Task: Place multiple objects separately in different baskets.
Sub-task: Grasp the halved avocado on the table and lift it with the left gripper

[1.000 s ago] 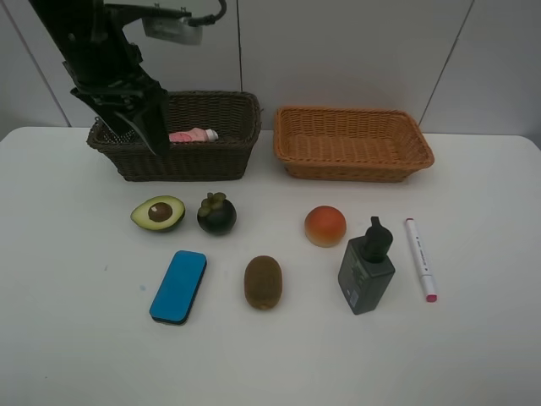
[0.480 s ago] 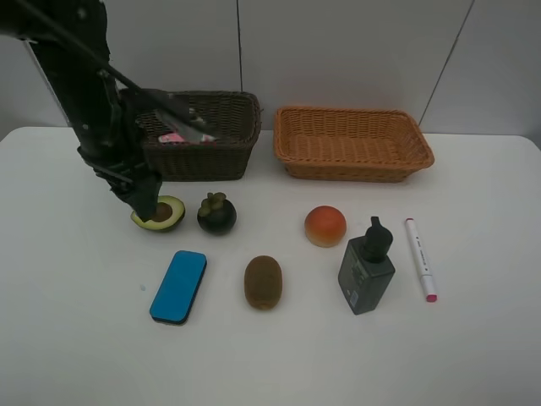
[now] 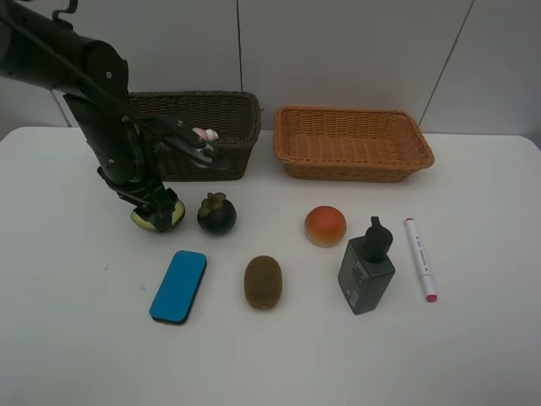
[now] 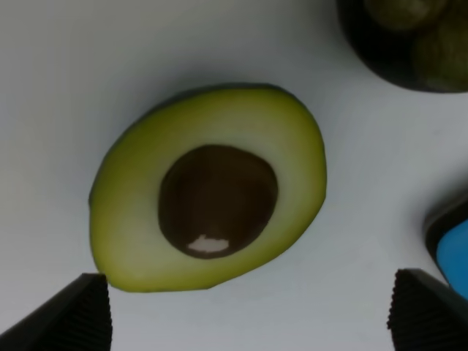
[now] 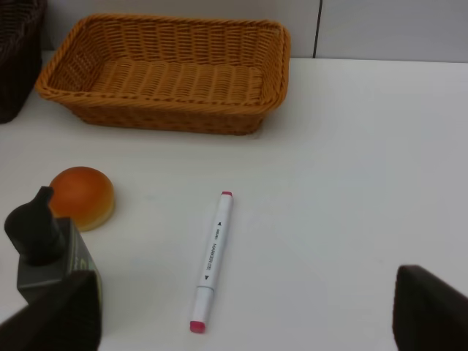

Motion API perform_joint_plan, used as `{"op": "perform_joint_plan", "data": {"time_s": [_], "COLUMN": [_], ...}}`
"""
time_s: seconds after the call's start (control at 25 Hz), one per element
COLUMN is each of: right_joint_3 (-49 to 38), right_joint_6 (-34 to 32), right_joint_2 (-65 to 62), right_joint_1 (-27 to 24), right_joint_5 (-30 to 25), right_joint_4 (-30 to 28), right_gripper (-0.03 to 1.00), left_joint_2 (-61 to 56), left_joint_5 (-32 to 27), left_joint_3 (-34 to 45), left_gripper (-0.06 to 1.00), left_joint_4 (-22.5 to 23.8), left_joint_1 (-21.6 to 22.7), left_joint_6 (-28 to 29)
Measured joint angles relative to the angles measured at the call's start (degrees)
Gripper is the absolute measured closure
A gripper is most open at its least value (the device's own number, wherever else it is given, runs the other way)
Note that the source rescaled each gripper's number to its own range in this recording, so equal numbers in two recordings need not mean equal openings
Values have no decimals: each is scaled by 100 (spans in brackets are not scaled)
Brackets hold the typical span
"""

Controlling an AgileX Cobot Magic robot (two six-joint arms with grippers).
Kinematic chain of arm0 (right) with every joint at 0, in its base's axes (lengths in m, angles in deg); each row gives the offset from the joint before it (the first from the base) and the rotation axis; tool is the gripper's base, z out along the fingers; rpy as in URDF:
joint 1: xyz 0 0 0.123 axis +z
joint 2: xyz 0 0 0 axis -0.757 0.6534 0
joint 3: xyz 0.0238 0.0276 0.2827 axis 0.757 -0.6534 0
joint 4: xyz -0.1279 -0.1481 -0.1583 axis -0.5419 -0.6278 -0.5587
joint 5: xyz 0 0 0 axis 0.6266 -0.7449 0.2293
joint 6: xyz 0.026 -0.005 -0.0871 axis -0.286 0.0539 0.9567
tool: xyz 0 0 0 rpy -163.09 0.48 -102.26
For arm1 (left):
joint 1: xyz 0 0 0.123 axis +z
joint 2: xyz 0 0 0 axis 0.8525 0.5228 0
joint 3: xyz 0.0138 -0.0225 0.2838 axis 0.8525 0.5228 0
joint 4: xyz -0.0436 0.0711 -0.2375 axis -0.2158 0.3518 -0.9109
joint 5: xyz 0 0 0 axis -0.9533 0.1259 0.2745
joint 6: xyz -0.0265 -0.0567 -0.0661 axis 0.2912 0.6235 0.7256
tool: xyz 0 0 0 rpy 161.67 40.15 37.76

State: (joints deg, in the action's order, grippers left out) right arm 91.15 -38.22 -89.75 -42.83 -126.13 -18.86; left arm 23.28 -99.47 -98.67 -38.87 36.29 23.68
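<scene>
Spanning all views: white table (image 3: 473,338). Dark basket (image 3: 228,127), deep, at back left, with pink bottle (image 3: 203,134) inside, partly hidden. Tan basket (image 3: 353,144), shallow, just beside it on the right.

Left gripper (image 4: 248,322): lowered over avocado (image 4: 208,186), fingers spread wide, gripping nothing. Right gripper (image 5: 245,314): fingers likewise wide apart, above the table near the marker.

- Pump bottle (image 3: 366,272): dark, upright, front right.
- Eraser (image 3: 178,286): blue, flat, front left.
- Kiwi (image 3: 263,282): brown, right of eraser.
- Peach (image 3: 325,226): orange-red, near pump bottle.
- Mangosteen (image 3: 216,214): dark, just beside avocado.
- Avocado: halved, cut face up, green flesh, brown pit, on the table before the dark basket.
- Marker (image 3: 420,259): white, pink-tipped, right of pump bottle.
</scene>
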Motion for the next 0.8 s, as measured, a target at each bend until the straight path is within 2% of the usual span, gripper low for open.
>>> {"op": "perform_joint_plan", "data": {"time_s": [0.52,0.8], "right_joint_3": [0,0], "right_joint_6": [0,0], "right_joint_2": [0,0], "right_joint_1": [0,0], "right_joint_5": [0,0], "right_joint_4": [0,0], "right_gripper": [-3,-3], "left_joint_2": [378,667], "left_joint_5": [797,829], "left_joint_3": [-135,-135], "left_gripper": [2,2], "left_joint_4": [66,56], "left_joint_1": [166,197], "left_joint_6": [198,204]}}
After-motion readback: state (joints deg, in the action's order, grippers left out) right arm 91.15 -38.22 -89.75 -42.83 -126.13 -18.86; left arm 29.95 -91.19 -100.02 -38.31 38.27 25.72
